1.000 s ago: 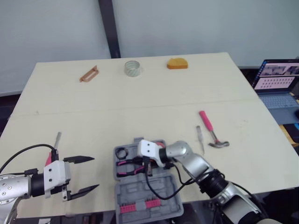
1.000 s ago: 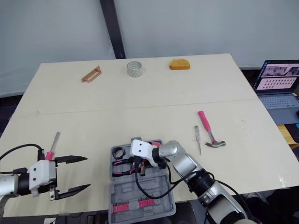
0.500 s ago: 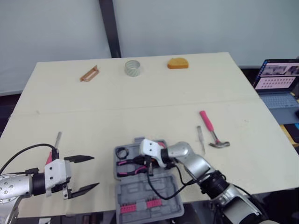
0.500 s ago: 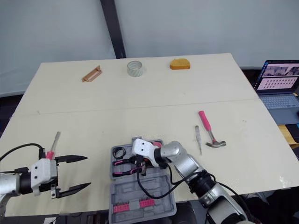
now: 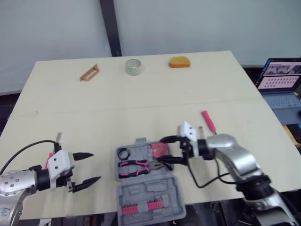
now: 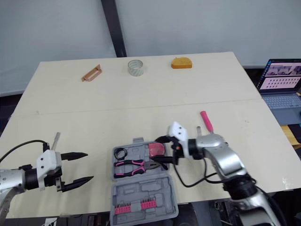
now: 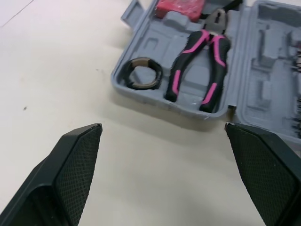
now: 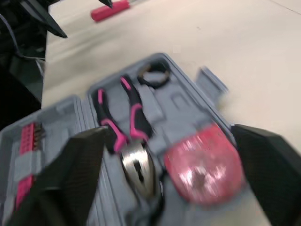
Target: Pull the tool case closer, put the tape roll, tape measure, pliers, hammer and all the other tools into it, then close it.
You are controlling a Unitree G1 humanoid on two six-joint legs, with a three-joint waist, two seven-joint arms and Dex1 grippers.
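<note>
Table [image 5: 141, 103]: pale top that carries the case, tools and other small things.
Tool case [image 5: 141, 193]: grey, lying open at the near edge between my two arms, with a row of pink bits [image 5: 140, 207] in the nearer half.
Laptop [image 5: 282, 87]: open, off the table's right side.
Right gripper [image 5: 162, 151]: hovering over the right end of the case's far half. Jaws are released and spread wide. I can't tell whether either finger touches anything.
Left gripper [image 5: 96, 165]: low over bare table, left of the case and apart from it. Jaws are released and nothing is between them.
Hammer [image 5: 207, 121]: I read it by its pink handle, on the table just behind my right arm. The head is hidden.
Pliers [image 7: 202, 61]: pink and black grips, lying in the far half of the case.
Red rounded tool [image 5: 159, 149]: in the case, beside the pliers' nose.
Pink-handled tool [image 5: 49, 159]: on the table by my left arm, partly covered.
Tape roll [image 5: 133, 67]: far edge, well apart from the case.
Orange object [image 5: 179, 61]: far edge, right of the roll.
Brown handle piece [image 5: 89, 73]: far edge, left of the roll.
Black ring [image 5: 123, 153]: in the case's far-left pocket.
</note>
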